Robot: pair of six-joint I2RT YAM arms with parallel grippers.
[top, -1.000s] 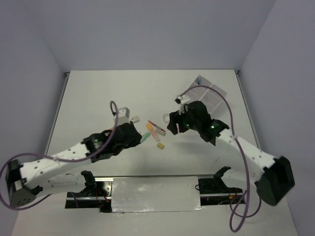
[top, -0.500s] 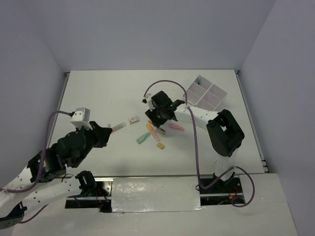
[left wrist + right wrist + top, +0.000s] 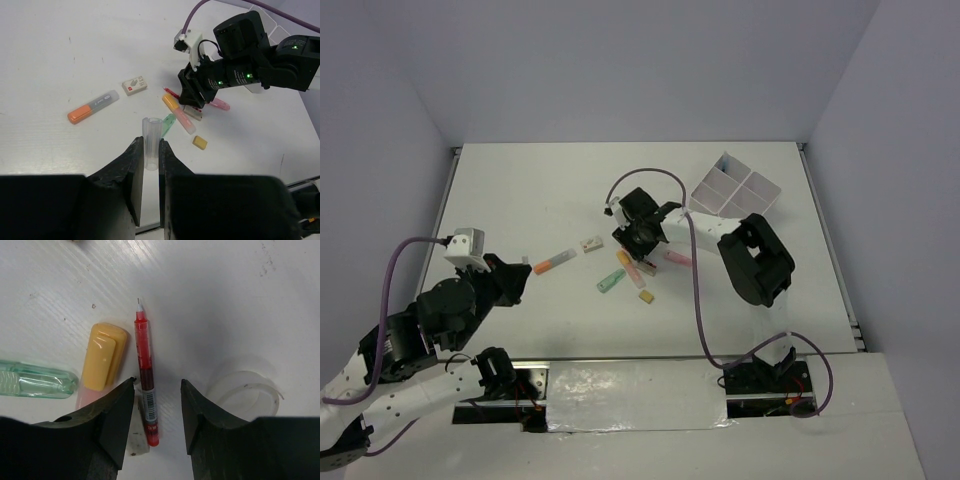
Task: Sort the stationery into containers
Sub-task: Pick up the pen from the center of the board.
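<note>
My left gripper point(image 3: 150, 145) is shut on a clear plastic cap point(image 3: 151, 132), held above the table at the near left point(image 3: 518, 278). An orange marker point(image 3: 92, 106) and a small white eraser point(image 3: 134, 85) lie beyond it. My right gripper point(image 3: 157, 382) is open, low over the pile point(image 3: 638, 238), its jaws on either side of a red pen point(image 3: 146, 375). A yellow-capped pink marker point(image 3: 104, 356), a green marker point(image 3: 35, 381) and a white tape ring point(image 3: 245, 395) lie beside the pen. The white four-compartment box point(image 3: 735, 190) stands at the far right.
A pink marker point(image 3: 677, 259) and a small yellow eraser point(image 3: 646, 296) lie near the pile. The right arm's folded links point(image 3: 755, 260) stand between the pile and the table's right side. A purple cable point(image 3: 640, 178) loops above the right wrist.
My left gripper has drawn back to the near left, away from the orange marker on the table. My right gripper has moved left and settled over the red pen.
</note>
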